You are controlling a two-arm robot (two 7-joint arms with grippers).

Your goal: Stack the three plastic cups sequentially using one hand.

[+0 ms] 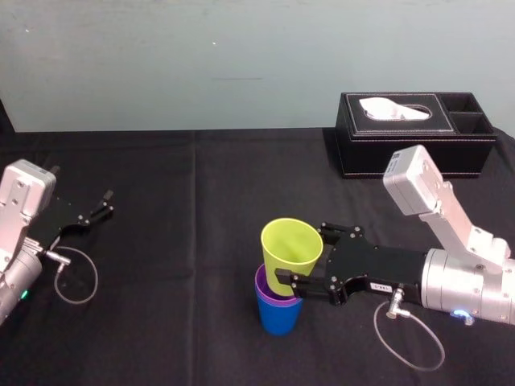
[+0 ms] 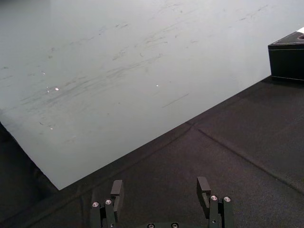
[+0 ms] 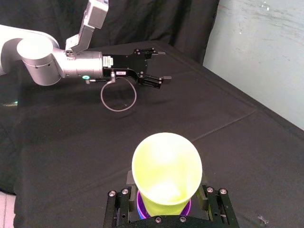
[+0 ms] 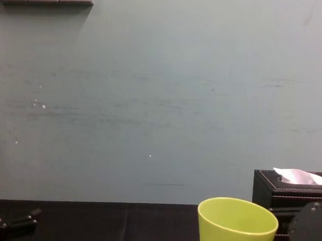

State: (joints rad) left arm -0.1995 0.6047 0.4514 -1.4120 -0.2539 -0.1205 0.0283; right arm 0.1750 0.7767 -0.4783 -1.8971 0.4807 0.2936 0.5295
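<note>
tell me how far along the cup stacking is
Done: the purple cup sits nested in the blue cup. In hand: the right gripper is shut on the lime-yellow cup, which is tilted with its base just inside the purple rim. Left to do: seat it straight and let go. The left gripper is parked open at the table's left.

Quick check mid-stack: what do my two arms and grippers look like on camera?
Both arms are silver-grey cylinders, each carrying a pale boxy wrist camera on a bracket. The left gripper and right gripper have flat black bolted bodies with dark fingers. A thin grey cable loops beside each wrist. Each body bears a white label.
</note>
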